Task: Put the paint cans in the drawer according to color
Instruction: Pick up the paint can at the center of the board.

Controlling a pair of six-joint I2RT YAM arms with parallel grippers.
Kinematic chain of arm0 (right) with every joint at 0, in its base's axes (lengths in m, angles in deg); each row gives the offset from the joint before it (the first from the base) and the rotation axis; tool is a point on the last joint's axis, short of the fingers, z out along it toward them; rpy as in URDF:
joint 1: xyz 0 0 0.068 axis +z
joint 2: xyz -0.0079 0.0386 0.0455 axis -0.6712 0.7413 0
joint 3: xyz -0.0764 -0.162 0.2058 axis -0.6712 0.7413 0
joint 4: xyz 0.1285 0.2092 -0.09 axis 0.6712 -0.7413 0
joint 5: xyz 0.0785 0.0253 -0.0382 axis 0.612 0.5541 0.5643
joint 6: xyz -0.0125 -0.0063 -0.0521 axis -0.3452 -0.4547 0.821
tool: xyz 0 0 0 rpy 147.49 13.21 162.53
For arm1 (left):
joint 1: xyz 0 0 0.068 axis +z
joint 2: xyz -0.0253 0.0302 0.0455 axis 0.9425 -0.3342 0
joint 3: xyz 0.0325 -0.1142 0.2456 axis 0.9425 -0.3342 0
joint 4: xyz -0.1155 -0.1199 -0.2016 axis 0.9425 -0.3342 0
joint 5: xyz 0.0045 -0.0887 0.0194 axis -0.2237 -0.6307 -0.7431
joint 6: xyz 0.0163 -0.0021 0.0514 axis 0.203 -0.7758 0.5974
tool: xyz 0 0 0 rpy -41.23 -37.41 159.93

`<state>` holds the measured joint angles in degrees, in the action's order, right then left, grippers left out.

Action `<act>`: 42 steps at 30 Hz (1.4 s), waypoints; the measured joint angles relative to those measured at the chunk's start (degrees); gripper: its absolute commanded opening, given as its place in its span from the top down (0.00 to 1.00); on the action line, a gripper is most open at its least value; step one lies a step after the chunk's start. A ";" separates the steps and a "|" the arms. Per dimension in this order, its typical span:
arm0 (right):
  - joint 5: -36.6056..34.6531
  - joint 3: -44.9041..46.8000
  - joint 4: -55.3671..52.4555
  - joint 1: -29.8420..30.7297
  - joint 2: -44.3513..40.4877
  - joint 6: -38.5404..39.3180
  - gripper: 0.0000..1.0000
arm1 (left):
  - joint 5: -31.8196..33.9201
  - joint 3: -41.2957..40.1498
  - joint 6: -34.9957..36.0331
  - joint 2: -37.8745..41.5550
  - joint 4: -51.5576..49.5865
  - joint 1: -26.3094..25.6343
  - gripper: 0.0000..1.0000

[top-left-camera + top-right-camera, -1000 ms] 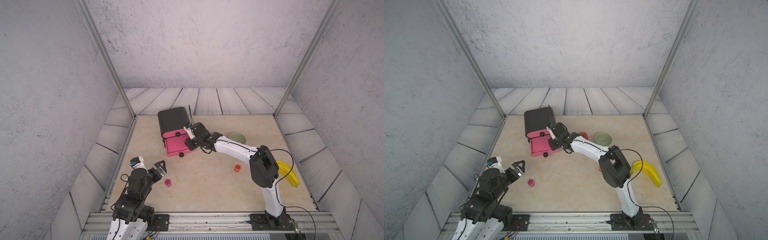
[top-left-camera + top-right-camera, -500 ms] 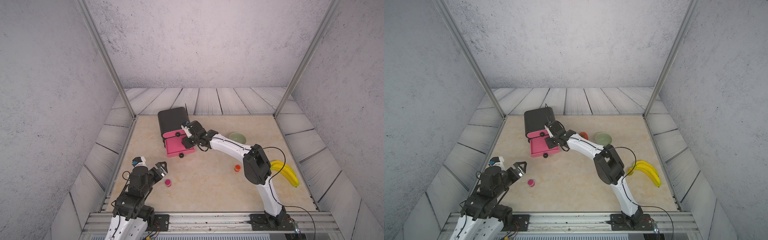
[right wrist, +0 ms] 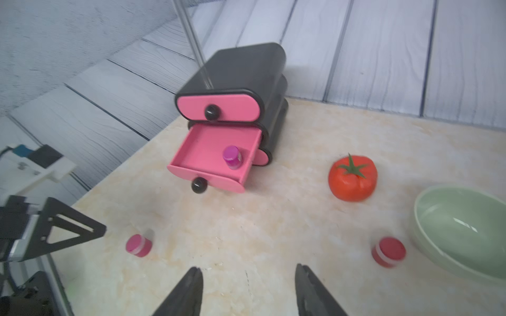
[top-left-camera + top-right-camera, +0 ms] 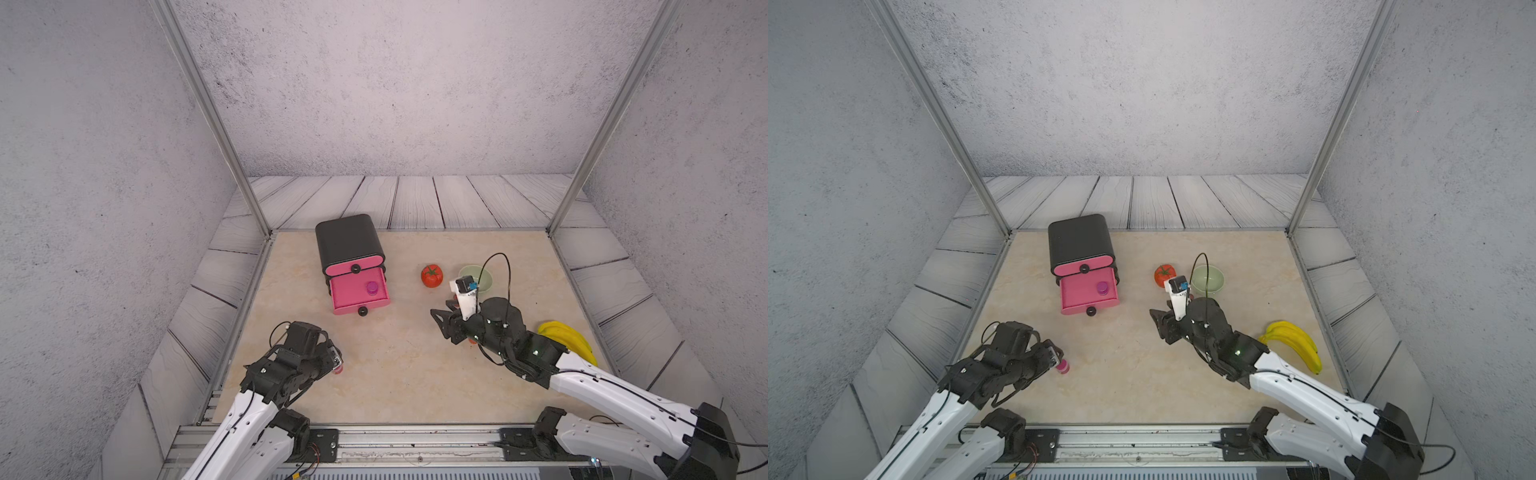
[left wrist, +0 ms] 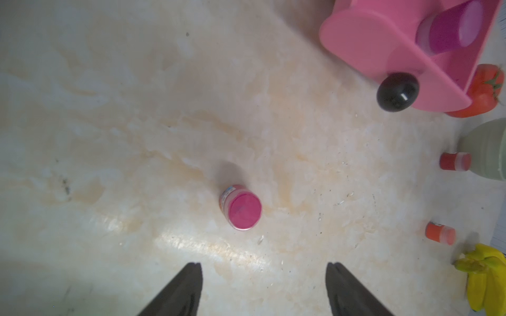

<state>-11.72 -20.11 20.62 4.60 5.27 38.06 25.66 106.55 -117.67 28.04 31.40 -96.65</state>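
While left end effector (image 5: 264,266) hangs with jaws apart and empty, loose magenta can (image 5: 241,209) stands upright on tabletop (image 4: 395,374) at 7 o'clock, just ahead of tips, slightly off their midline. Risk: off-centre closing nudges squat can, tips or rolls it. Right end effector (image 3: 247,269) near centre, jaws apart, holding nothing. Red can (image 3: 388,251) just beside bowl (image 3: 427,208) at 1 o'clock: finger could strike rim. Drawer (image 4: 349,245) at 11 o'clock, middle tray (image 4: 347,291) out, stored magenta can (image 4: 372,287) at its 3 o'clock side; careless second drop could topple it.
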 measured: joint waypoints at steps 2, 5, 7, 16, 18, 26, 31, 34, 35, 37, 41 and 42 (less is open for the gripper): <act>-1.05 3.67 -0.55 -0.74 -0.31 -0.87 0.41 | 3.52 1.44 -0.74 -4.63 -0.81 -3.72 0.25; -1.68 5.35 -2.93 -1.55 0.33 -1.73 0.41 | 7.10 2.75 -0.74 -13.51 -0.09 -6.23 0.24; -1.62 4.83 -2.69 -1.62 0.87 -1.92 0.41 | 7.80 2.82 -0.24 -18.43 1.33 -6.64 0.24; -1.40 3.63 -1.97 -1.62 2.16 -2.58 0.41 | 9.01 2.99 2.25 -28.39 7.87 -6.75 0.39; -1.42 3.63 -1.97 -1.62 2.16 -2.56 0.41 | 8.72 3.02 2.58 -30.27 9.46 -6.75 0.44; -1.55 3.63 -1.97 -1.97 2.16 -2.49 0.41 | 8.28 2.97 2.51 -34.49 11.37 -6.75 0.52; -1.53 3.63 -1.97 -2.23 2.16 -2.45 0.41 | 7.93 2.97 2.36 -34.60 11.63 -6.75 0.58; -1.53 3.63 -1.97 -2.36 2.16 -2.36 0.41 | 7.32 2.97 2.27 -34.62 11.61 -6.75 0.55; -1.53 3.63 -1.97 -2.43 2.16 -2.29 0.41 | 6.91 2.97 2.25 -34.73 11.58 -6.75 0.54; -1.53 3.63 -1.99 -2.62 2.14 -2.25 0.41 | 6.12 2.95 2.32 -34.99 11.61 -6.75 0.53; -1.53 3.63 -1.97 -2.91 2.10 -2.25 0.41 | 4.90 2.89 2.38 -35.36 11.54 -6.75 0.55; -1.53 3.63 -1.97 -2.97 2.10 -2.23 0.41 | 4.68 2.89 2.51 -35.41 11.47 -6.75 0.56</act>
<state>-13.25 -16.48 18.66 1.63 7.37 35.83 30.34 109.44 -115.16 -7.37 42.88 -103.40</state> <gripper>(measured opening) 0.591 0.455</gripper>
